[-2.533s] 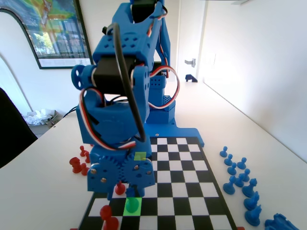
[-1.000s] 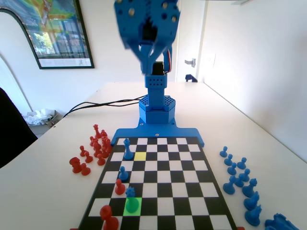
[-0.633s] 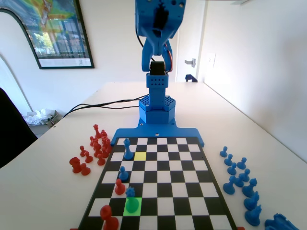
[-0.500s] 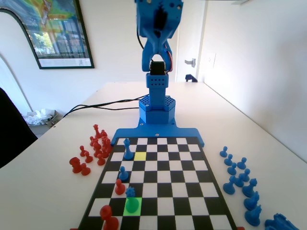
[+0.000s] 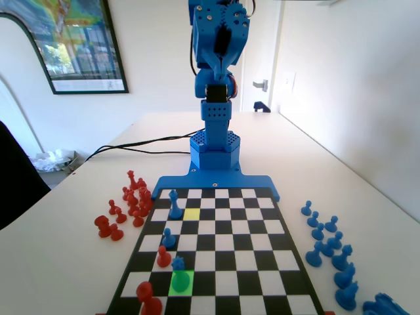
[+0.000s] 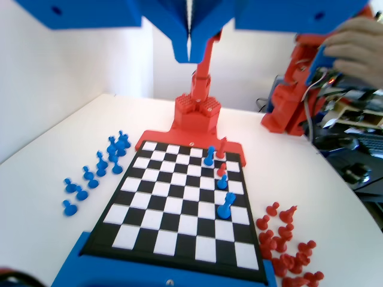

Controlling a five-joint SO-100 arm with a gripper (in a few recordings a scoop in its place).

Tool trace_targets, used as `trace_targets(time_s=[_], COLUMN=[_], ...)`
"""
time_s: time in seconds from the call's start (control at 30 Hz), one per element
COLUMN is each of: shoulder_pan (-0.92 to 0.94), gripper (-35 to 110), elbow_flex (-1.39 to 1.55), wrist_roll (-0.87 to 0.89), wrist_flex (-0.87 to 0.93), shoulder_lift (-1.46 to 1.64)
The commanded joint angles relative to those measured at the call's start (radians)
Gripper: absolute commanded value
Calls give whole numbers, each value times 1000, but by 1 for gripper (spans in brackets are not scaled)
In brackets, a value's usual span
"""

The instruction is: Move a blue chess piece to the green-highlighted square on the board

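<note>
Lifted away from the near end of the board (image 5: 216, 262), where it hung low 2.5 s ago, the arm (image 5: 213, 98) now stands upright over its base at the far end in the fixed view, and the blue piece (image 5: 178, 264) is left standing on the green square (image 5: 188, 289), its lower part tinted green by the highlight. In the wrist view the gripper (image 6: 190, 45) hangs from the top edge with its fingers (image 6: 173, 30) pressed nearly together, only a thin slit between them, and nothing held. From those fingertips the blue piece (image 6: 209, 156) lies well below and slightly right, free of the gripper, in the second row from the board's (image 6: 179, 203) far end. Just right of it and a row farther stands a red piece (image 6: 221, 146); nearer the fingers' side of the board come another red piece (image 6: 220, 170), a small blue one (image 6: 222, 181) and a taller blue piece (image 6: 225, 206). Spare blue pawns (image 6: 99, 170) lie off the board, below and left of the fingers; red pieces (image 6: 284, 251) lie below and right. The yellow square (image 5: 191, 213) is bare, beside the taller blue piece (image 5: 174, 203).
</note>
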Motion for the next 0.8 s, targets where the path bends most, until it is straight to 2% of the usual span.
trace_targets(time_s=[0.0, 0.77], shoulder_pan=[5, 35], gripper=[1, 3], elbow_flex=[5, 8], wrist_roll=[-11, -9], wrist_flex=[-11, -20], shoulder_lift=[26, 61])
